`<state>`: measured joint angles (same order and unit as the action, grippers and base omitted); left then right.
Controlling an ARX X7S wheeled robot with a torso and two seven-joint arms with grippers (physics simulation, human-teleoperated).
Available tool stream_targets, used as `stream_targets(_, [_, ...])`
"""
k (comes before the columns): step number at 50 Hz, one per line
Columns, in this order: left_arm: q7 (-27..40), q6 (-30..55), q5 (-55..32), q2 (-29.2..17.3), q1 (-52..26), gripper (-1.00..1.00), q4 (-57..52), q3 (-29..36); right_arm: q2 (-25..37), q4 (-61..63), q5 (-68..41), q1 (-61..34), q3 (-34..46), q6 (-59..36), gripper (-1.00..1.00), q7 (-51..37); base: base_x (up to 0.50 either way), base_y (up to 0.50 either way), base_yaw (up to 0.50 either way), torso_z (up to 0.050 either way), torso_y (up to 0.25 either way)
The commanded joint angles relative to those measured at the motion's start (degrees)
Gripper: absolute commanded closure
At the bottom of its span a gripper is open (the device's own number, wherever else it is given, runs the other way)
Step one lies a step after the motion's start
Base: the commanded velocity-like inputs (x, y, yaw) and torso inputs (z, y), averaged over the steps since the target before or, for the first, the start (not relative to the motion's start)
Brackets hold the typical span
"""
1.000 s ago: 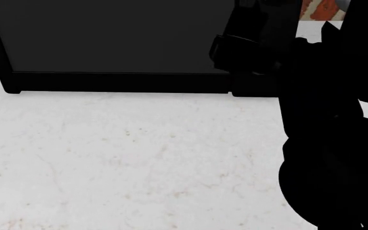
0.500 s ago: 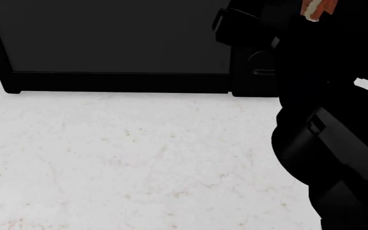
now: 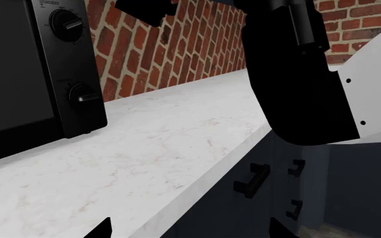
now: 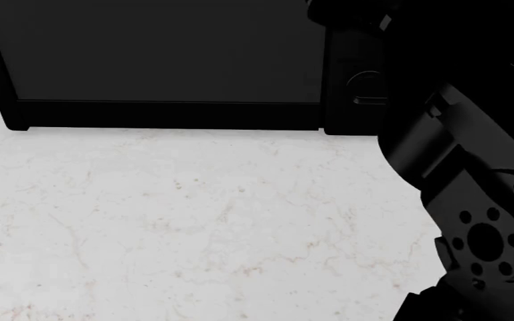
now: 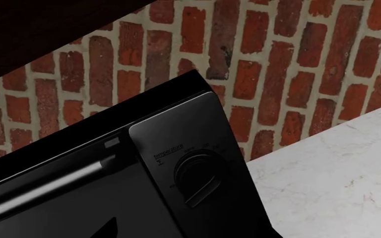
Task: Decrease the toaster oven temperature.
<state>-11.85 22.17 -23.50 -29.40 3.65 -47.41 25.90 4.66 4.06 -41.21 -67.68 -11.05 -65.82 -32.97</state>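
I had the large matte-black boxy toaster oven standing at the back of the white marbled stone surface, against the red brick wall. My right arm reached toward the oven's side panel; its claw was hidden in the black mass up there, so I could not tell whether it was wide or narrow. The left claw was out of sight too, with only dark tips at the picture's edge.

I counted two round black knobs on that panel: an upper one and a lower one. My worry was seizing the wrong knob, though the upper one was labelled 'temperature', or turning the right one the wrong way and raising the heat. With black on black, I judged a misaligned grip likely to slip off.
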Motion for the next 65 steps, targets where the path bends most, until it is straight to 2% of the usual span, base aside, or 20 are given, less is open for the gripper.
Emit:
stream_targets(1, [0.25,1.05,-1.03,0.06,-1.51,-1.0,0.37,-0.29,0.16,-7.04,0.51,-0.87,-0.4,5.29,-1.0,1.91,0.0,0.0,0.0,0.0,0.0])
stream_targets(16, [1.07,3.33,-2.69,-0.26,-3.27,-1.0,-0.33,-0.81,-0.59,-15.32,-0.86,-2.85,-2.69,11.5,-1.0,4.71,0.0,0.0,0.0,0.0,0.0])
stream_targets(46, [1.61,4.49,-4.53,-0.56,-5.17,-1.0,0.2,-1.27,0.02,-20.32,-2.15,-3.28,-6.44,17.62,-1.0,0.96,0.0,0.0,0.0,0.0,0.0])
stream_targets(65, [0.06,2.73,-4.67,0.49,-6.86,-1.0,5.09,-0.79,-0.2,-40.43,2.56,-9.55,-2.0,27.89,-1.0,7.39,0.0,0.0,0.0,0.0,0.0])
